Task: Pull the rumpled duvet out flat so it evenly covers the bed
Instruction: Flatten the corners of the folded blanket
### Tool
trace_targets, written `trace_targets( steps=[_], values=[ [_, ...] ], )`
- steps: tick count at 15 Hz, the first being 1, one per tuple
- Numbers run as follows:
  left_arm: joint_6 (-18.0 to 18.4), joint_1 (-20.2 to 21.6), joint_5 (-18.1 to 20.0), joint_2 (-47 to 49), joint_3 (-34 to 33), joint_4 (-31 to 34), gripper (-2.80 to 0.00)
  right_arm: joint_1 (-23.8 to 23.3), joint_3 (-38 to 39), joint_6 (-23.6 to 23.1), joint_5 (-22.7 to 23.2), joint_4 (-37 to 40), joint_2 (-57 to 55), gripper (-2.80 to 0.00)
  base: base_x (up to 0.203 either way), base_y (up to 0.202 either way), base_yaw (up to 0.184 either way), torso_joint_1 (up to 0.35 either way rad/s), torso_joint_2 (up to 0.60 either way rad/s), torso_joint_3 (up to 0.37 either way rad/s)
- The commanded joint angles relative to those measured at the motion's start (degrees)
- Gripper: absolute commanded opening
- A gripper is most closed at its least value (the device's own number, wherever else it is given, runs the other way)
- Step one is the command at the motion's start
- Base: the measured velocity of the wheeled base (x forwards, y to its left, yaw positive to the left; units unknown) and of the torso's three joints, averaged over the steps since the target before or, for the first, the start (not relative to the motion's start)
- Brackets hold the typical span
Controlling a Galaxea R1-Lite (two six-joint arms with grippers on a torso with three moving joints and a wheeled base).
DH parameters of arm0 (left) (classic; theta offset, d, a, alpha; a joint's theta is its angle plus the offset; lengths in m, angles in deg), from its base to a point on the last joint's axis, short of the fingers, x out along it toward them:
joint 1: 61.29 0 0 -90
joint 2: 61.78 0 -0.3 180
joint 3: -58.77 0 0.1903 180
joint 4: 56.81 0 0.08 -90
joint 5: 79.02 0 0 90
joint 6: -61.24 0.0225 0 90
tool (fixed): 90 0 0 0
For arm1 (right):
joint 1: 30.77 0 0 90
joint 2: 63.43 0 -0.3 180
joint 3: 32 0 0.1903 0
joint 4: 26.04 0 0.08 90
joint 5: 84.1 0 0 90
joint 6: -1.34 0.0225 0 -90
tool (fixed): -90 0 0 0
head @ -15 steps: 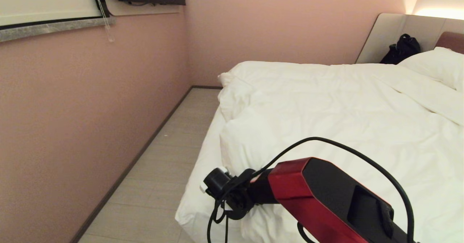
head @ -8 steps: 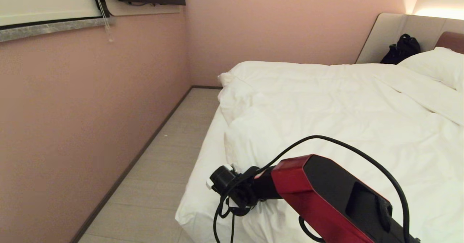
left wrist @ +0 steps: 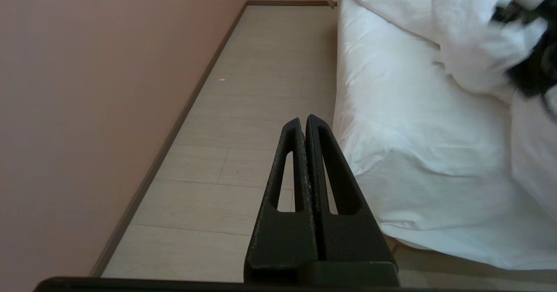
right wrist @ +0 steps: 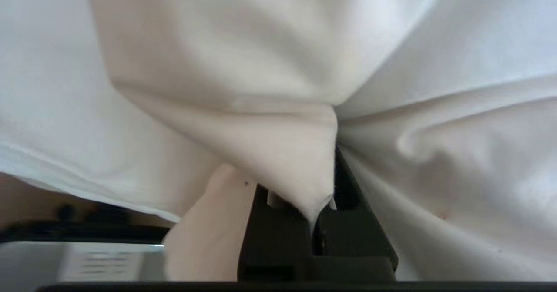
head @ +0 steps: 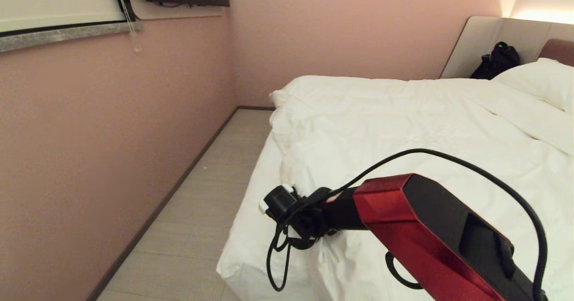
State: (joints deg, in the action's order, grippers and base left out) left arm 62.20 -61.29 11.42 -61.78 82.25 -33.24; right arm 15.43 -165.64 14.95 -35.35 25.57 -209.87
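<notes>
The white puffy duvet [head: 403, 126] lies wrinkled over the bed [head: 249, 233], bunched at the near left corner, where bare sheet shows along the side. My right arm reaches to that bunched corner; in the head view its fingers are hidden behind the wrist. In the right wrist view my right gripper [right wrist: 322, 170] is shut on a fold of the duvet [right wrist: 300, 174], with cloth draped over both fingers. My left gripper [left wrist: 304, 120] hangs shut and empty over the floor beside the bed. The duvet [left wrist: 470, 52] also shows in the left wrist view.
A pink wall [head: 89, 157] runs along the left, leaving a narrow strip of floor [head: 193, 229] beside the bed. A pillow [head: 542, 81] and a black bag [head: 495, 61] sit at the headboard end. A window ledge [head: 67, 34] juts from the wall.
My right arm has shifted a little up and to the right onto the bed. The bunched duvet edge beside it has shifted slightly with it.
</notes>
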Motion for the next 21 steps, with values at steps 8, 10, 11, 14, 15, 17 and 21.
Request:
trace_targets(
  steps=[8,10,11,14,15,17,21],
  values=[
    [0.0,0.0,0.0,0.0,0.0,0.0,-2.80,-10.5,0.9,16.9,11.2,12.9,15.1,-2.80,0.000,0.000,0.000,0.000,0.00,0.000],
    [0.0,0.0,0.0,0.0,0.0,0.0,-2.80,-11.7,3.3,18.4,10.9,13.8,17.5,-2.80,0.000,0.000,0.000,0.000,0.00,0.000],
    [0.0,0.0,0.0,0.0,0.1,0.0,-2.80,-12.0,4.4,18.5,10.8,13.8,18.9,-2.80,0.000,0.000,0.000,0.000,0.00,0.000],
    [0.0,0.0,0.0,0.0,0.0,0.0,-2.80,-13.1,8.1,18.4,9.1,13.9,23.0,-2.80,0.000,0.000,0.000,0.000,0.00,0.000],
    [0.0,0.0,0.0,0.0,0.0,0.0,-2.80,-13.6,9.3,18.3,8.3,13.9,24.7,-2.80,0.000,0.000,0.000,0.000,0.00,0.000],
    [0.0,0.0,0.0,0.0,0.1,0.0,-2.80,-15.5,11.4,17.8,8.0,14.4,28.2,-2.80,0.000,0.000,0.000,0.000,0.00,0.000],
    [0.0,0.0,0.0,0.0,0.0,0.0,-2.80,-20.6,12.2,17.4,7.8,17.2,34.2,-2.80,0.000,0.000,0.000,0.000,0.00,0.000]
  ],
)
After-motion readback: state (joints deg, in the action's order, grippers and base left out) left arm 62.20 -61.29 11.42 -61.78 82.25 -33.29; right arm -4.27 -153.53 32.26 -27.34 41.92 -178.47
